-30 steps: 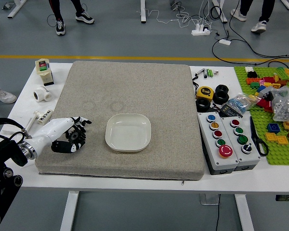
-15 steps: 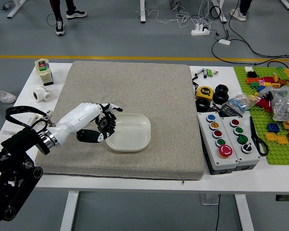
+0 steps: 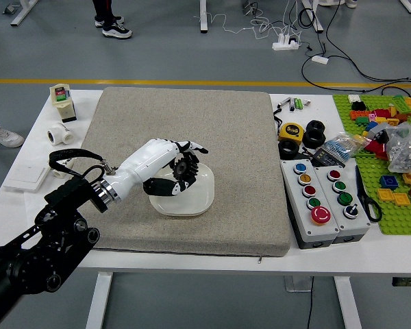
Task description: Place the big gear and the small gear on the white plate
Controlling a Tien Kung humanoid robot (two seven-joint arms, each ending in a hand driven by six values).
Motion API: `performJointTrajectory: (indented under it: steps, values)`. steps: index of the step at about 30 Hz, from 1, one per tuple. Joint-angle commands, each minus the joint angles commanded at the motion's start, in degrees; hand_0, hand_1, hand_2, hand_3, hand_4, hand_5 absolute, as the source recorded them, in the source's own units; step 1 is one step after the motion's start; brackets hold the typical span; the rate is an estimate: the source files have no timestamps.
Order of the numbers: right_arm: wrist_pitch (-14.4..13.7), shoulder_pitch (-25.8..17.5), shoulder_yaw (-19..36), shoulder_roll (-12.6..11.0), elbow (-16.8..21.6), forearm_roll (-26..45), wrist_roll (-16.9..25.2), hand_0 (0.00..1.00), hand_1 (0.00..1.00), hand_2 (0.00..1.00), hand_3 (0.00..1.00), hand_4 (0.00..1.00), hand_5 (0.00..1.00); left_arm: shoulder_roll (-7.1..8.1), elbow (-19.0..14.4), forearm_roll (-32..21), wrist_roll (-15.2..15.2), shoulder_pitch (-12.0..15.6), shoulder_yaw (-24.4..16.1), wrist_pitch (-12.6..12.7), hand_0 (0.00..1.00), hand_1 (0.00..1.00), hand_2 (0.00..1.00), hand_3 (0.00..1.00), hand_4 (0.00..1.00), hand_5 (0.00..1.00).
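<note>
moved since the earlier frame: left hand point(image 3: 151, 162), rightward across the mat point(image 3: 240, 212) to the plate point(image 3: 192, 205). plate lies flat, placed to receive. over it, the hand's fingers pinch what appears to be a dark gear, point(image 3: 185, 166) partly hidden, presumably held there for release. second gear's whereabouts: cannot tell.
</note>
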Motion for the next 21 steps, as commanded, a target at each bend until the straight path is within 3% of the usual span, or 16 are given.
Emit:
performJointTrajectory:
  steps: [1, 6, 7, 16, 21]
  values:
    - [-0.02, 0.08, 0.06, 0.00, 0.01, 0.00, 0.00, 0.623, 0.620, 0.682, 0.470, 0.729, 0.596, -0.23, 1.14, 0.08, 0.26, -0.65, 0.23, 0.33, 0.347, 0.450, 0.540, 0.776, 0.743, 0.002]
    - [-0.04, 0.30, 0.17, -0.03, 0.01, -0.01, 0.00, 0.623, 0.620, 0.682, 0.470, 0.729, 0.596, -1.20, 3.98, 0.71, 2.75, -2.21, 0.69, 0.26, 0.347, 0.450, 0.540, 0.776, 0.743, 0.002]
    - [-0.04, 0.31, 0.20, -0.04, 0.00, 0.03, 0.01, 0.623, 0.621, 0.682, 0.471, 0.729, 0.595, -1.31, 4.05, 0.79, 3.14, -2.31, 0.79, 0.17, 0.453, 0.587, 0.694, 0.801, 0.998, 0.058]
    - [-0.05, 0.42, 0.14, -0.08, -0.03, 0.08, -0.02, 0.623, 0.621, 0.682, 0.471, 0.730, 0.594, -1.56, 4.36, 0.04, 5.63, -2.38, 1.54, -1.01, 0.504, 0.640, 0.744, 0.812, 0.998, 0.100]
    - [-0.07, 0.44, 0.38, -0.10, -0.05, 0.04, 0.00, 0.624, 0.621, 0.682, 0.471, 0.730, 0.592, -1.26, 3.24, 0.34, 6.45, -1.69, 0.61, -0.21, 0.531, 0.676, 0.781, 0.817, 0.998, 0.153]
